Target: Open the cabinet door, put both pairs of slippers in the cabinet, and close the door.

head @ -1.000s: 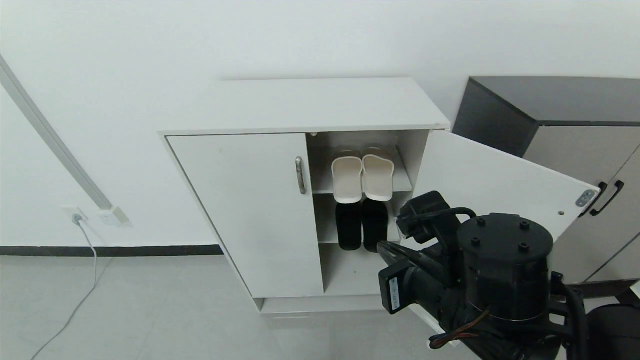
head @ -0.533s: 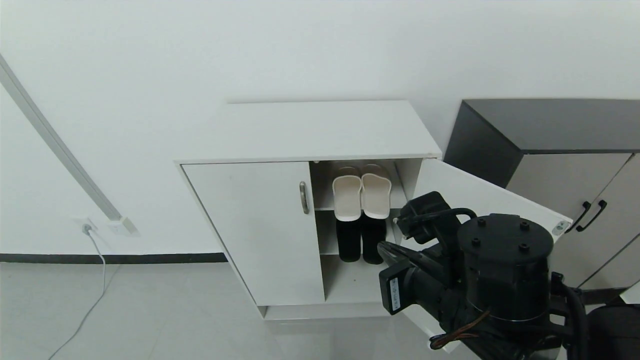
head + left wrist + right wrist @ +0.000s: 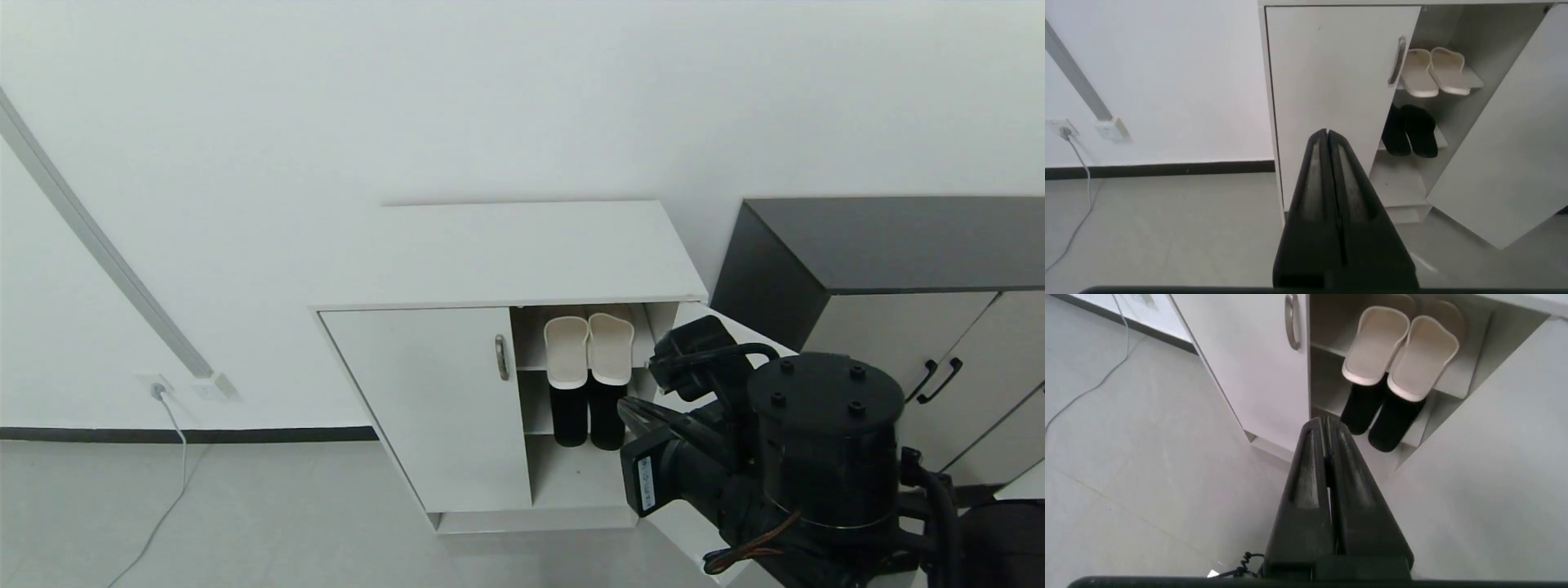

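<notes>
The whole head view is seen to have shifted, the camera having drawn back; only door-closing is judged left. The left gripper (image 3: pixel 1327 140), pressed together, is held well short of the cabinet (image 3: pixel 424 408), where white slippers (image 3: pixel 588 353) and black slippers (image 3: pixel 584 418) are shelved; the open door (image 3: pixel 1507 139) lies near the right gripper (image 3: pixel 1327 433), likewise pressed together

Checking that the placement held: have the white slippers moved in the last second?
No. The white slippers overhang the same upper shelf edge as before; only the view shifted.
</notes>
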Available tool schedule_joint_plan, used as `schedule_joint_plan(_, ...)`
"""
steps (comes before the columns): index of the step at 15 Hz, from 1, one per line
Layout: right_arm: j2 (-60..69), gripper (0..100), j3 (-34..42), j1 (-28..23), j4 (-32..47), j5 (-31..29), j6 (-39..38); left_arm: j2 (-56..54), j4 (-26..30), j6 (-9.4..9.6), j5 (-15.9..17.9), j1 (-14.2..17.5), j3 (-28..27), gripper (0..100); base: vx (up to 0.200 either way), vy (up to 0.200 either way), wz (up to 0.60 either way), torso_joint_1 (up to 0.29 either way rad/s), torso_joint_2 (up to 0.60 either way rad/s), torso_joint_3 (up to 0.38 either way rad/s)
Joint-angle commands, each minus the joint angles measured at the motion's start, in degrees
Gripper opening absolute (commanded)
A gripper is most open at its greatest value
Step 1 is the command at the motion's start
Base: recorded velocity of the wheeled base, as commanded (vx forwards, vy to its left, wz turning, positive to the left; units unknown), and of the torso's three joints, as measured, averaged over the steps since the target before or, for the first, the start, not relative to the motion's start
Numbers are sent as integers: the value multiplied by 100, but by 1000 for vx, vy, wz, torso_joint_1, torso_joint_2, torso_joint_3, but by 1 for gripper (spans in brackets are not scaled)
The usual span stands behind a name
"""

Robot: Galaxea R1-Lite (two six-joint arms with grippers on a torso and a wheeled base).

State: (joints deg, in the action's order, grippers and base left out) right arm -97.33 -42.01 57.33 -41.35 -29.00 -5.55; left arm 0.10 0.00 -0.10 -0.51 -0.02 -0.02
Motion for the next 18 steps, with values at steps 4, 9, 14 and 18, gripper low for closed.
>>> schedule_joint_plan(4,-5,0,52,-3,-154,0,115,-1,0,1,-2,2,-6,0,0,0,0,83,-180,-97)
schedule_joint_plan(9,-76,0,88,-47,-277,0,124,-1,0,1,-2,2,-6,0,0,0,0,0,0,0)
schedule_joint_plan(14,-93,0,140,-135,-286,17,221,-1,0,27,-2,2,2,0,0,0,0,0,0,0)
schedule_joint_plan(18,-172,0,149,-170,-426,17,229,-1,0,10,7,2,-6,0,0,0,-450,-3,-3,3)
